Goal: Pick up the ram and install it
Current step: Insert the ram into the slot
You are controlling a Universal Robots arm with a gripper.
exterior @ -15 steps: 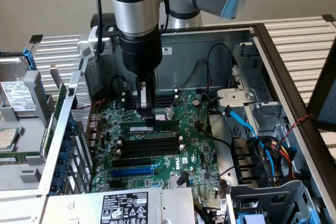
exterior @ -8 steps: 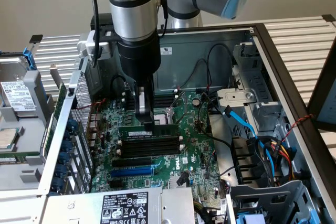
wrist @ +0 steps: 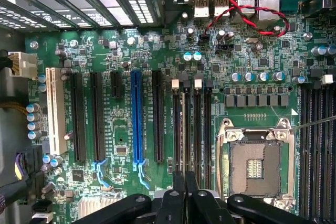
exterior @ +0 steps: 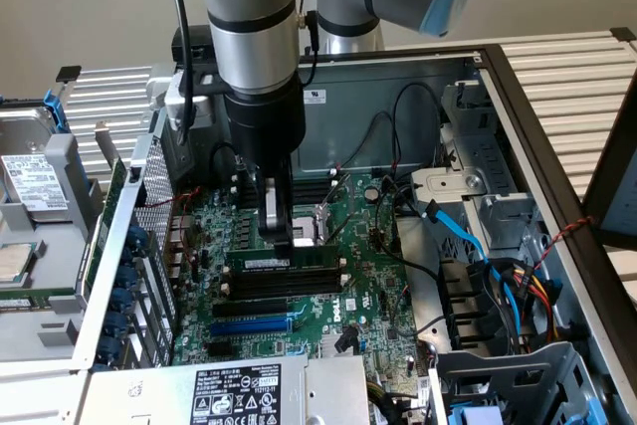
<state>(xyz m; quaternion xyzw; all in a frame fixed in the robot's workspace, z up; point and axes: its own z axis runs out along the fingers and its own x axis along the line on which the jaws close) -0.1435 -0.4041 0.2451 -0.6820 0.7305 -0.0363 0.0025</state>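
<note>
Plain beige wall (exterior: 100,7) behind; pale slatted tabletop (exterior: 567,67) underneath; dark panel (exterior: 615,156), possibly a screen edge, at exterior view's right.

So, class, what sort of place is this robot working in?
Probably a computer repair or assembly bench: an opened PC case, its motherboard bare, the ram under the gripper, a hard drive lying outside.

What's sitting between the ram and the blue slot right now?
In the exterior view, long black slots lie side by side across the stretch between the ram and the blue slot.
</note>
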